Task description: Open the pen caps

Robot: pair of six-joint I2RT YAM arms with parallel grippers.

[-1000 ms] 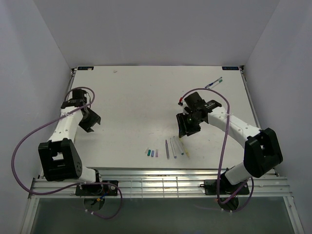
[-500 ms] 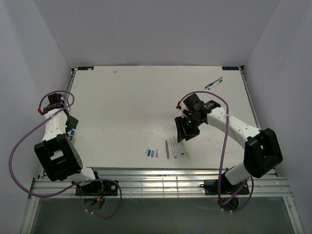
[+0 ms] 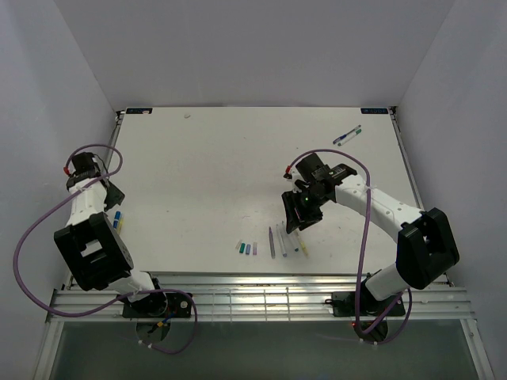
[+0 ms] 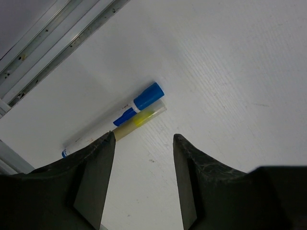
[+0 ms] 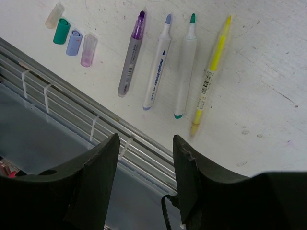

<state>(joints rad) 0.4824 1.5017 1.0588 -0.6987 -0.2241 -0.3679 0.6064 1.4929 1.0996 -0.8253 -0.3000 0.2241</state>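
Observation:
Four uncapped pens lie side by side near the table's front edge: purple (image 5: 132,52), blue-tipped (image 5: 157,62), green (image 5: 186,62) and yellow (image 5: 211,72). Left of them lie their caps: pale (image 5: 54,15), green (image 5: 61,30), blue (image 5: 74,42) and purple (image 5: 88,50). My right gripper (image 5: 145,139) is open and empty, hovering just above and behind this row (image 3: 285,241). My left gripper (image 4: 144,136) is open and empty at the table's left edge, over a blue-capped pen (image 4: 139,103) and a yellow pen (image 4: 141,119) lying together.
Two more pens (image 3: 347,135) lie at the back right of the table. A metal rail (image 5: 72,81) runs along the front edge just below the pens. Another rail (image 4: 53,38) borders the left edge beside the left pens.
My left arm has swung from the table's left-middle out to the left edge, over the two pens there. My right gripper has shifted slightly forward toward the pen row.

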